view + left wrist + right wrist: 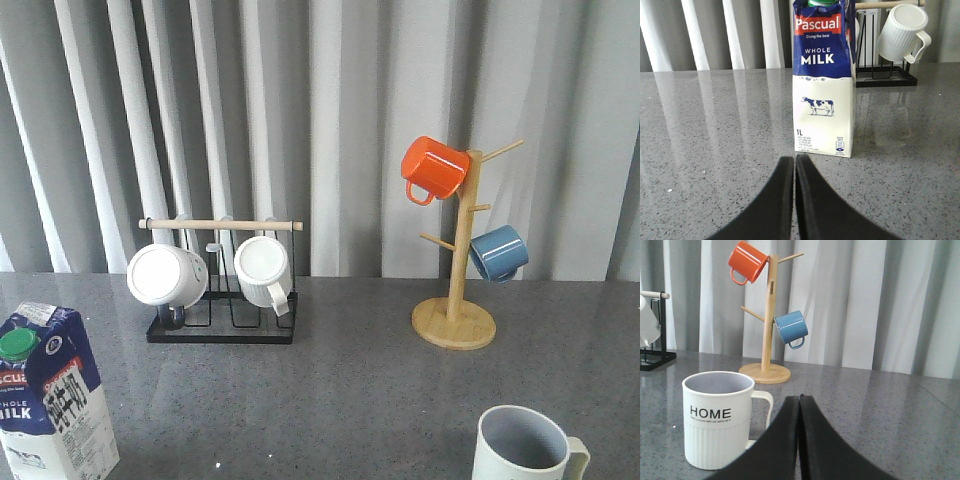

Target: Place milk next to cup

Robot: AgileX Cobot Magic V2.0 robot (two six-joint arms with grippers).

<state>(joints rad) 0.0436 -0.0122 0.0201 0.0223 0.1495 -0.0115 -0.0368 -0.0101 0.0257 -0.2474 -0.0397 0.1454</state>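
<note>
The milk [50, 400], a tall dark-blue and white carton with a green cap, stands upright at the table's front left. In the left wrist view the milk [824, 80] stands just beyond my left gripper [794, 159], which is shut and empty. The cup [525, 447], cream-white with a grey inside, stands at the front right. In the right wrist view the cup [717, 417] shows its "HOME" lettering, beside my right gripper [799, 398], which is shut and empty. Neither gripper shows in the front view.
A black rack [222, 330] with a wooden bar holds two white ribbed mugs [265, 272] at the back left. A wooden mug tree [456, 300] at the back right carries an orange mug [433, 168] and a blue mug [498, 252]. Grey curtains hang behind.
</note>
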